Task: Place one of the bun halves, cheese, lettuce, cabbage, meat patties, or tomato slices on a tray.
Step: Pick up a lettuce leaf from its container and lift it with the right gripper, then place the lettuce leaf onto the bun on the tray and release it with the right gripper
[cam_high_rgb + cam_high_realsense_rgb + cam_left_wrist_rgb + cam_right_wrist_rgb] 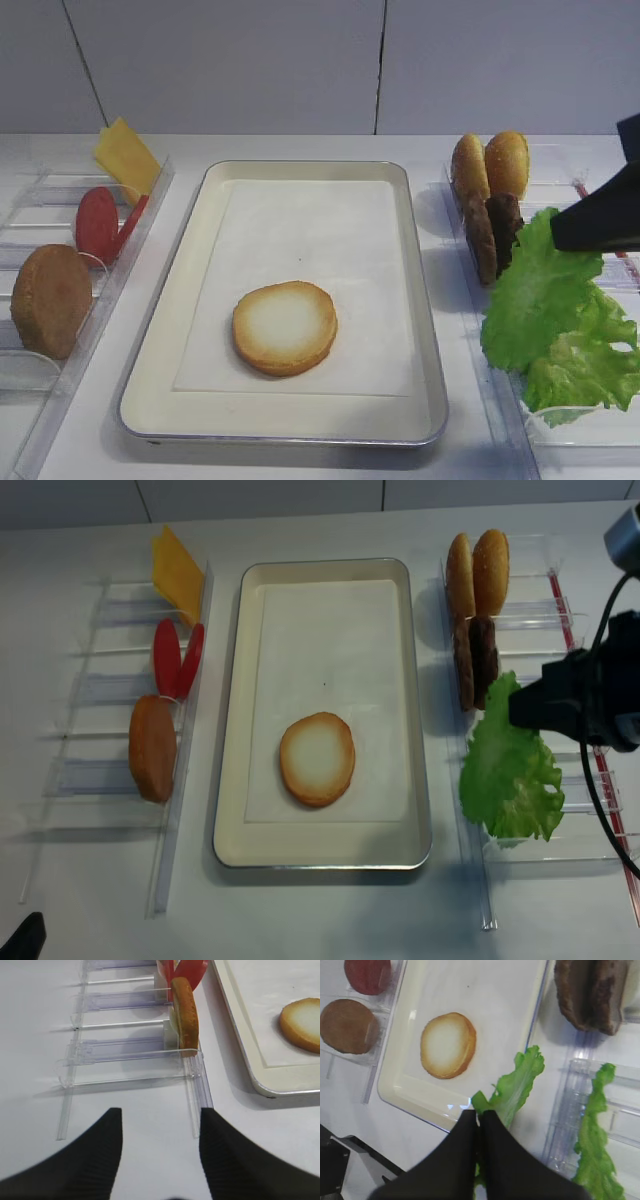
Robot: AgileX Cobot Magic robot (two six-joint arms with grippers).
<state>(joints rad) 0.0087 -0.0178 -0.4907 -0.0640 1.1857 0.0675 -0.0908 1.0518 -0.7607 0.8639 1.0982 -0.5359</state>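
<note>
No readable writing. Your right gripper (pixel 479 1117) pinches lettuce (pixel 508 770) edge-on, just right of tray (pixel 420 730). Bun half (pixel 317 759) lies cut-face up in tray. Left gripper (pixel 160 1125) spread.

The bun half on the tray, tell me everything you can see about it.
The bun half is a round, flat bread disc lying cut face up: pale whitish middle, golden-brown toasted edge. It rests alone on the white paper liner in the tray's near half, roughly centered side to side. Nothing else touches it.
</note>
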